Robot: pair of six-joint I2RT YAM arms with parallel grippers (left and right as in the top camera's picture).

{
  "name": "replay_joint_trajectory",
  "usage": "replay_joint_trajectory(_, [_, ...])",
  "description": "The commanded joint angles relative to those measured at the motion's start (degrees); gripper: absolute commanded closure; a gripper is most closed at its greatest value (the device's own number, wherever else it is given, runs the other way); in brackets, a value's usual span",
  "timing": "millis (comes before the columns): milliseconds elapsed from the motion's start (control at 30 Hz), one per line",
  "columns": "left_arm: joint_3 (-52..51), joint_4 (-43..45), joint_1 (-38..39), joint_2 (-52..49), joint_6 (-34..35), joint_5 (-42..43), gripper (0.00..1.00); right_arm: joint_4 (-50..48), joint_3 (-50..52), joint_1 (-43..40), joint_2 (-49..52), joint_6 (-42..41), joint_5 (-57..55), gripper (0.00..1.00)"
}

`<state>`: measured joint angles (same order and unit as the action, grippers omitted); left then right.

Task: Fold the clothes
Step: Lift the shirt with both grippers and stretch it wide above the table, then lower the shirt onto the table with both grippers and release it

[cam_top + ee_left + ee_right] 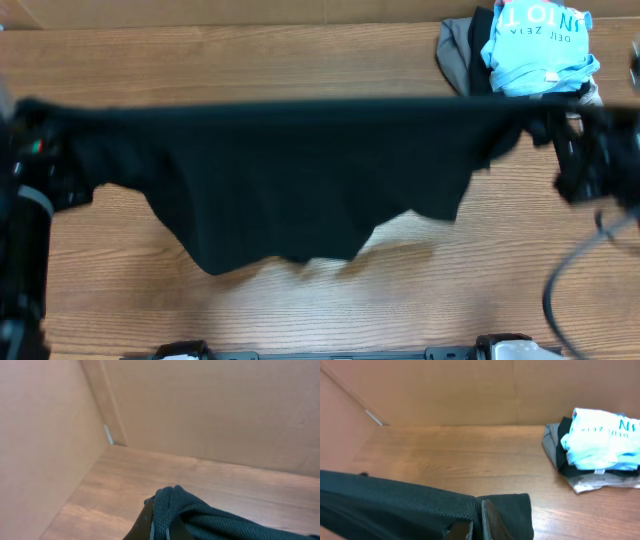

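Light was even and fairly bright, falling from above onto the wooden table (300, 310), with no hard glare on the wood. The black T-shirt (300, 180) read as a near-featureless dark mass in the overhead view, its folds swallowed, and it threw a soft, pale shadow on the table just below its lower right hem. Beside the shirt's two ends the overhead picture smeared with blur. In both wrist views the shirt's knit stayed sharp while the wood behind it looked softer.
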<state>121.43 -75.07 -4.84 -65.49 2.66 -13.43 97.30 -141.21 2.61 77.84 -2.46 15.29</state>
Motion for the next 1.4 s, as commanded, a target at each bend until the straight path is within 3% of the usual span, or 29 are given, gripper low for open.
replay_joint_trajectory(0, [1.4,-0.9,-1.6,2.4,0.4,-16.6,0.96,-0.2,6.4,-2.7,-2.4,-0.1,-7.5,0.96])
replay_joint_trajectory(367, [1.4,-7.3,-1.6,5.7,3.8,-27.5,0.96,-0.3,23.7,4.3,-5.3,-0.1,-3.6,0.96])
replay_joint_trajectory(633, [0.9,-10.6,-1.6,-1.3,6.1,-23.4,0.96,-2.4,29.8,7.9,2.6,-0.1,-3.9,0.96])
replay_joint_trajectory(867, [-0.6,-14.9,-1.6,-15.0,8.3,-18.9,0.96,-9.1,32.9,7.9,12.5,0.0,-4.3,0.96])
replay_joint_trajectory(1133, [-0.6,-7.7,-1.5,-33.4,6.9,-14.6,0.96,-20.1,33.0,7.7,25.7,-0.1,-9.4,0.96])
replay_joint_trajectory(1367, [-0.6,7.0,-1.5,-48.6,1.5,-9.0,0.96,-35.8,33.0,6.0,35.5,0.0,-15.5,0.96])
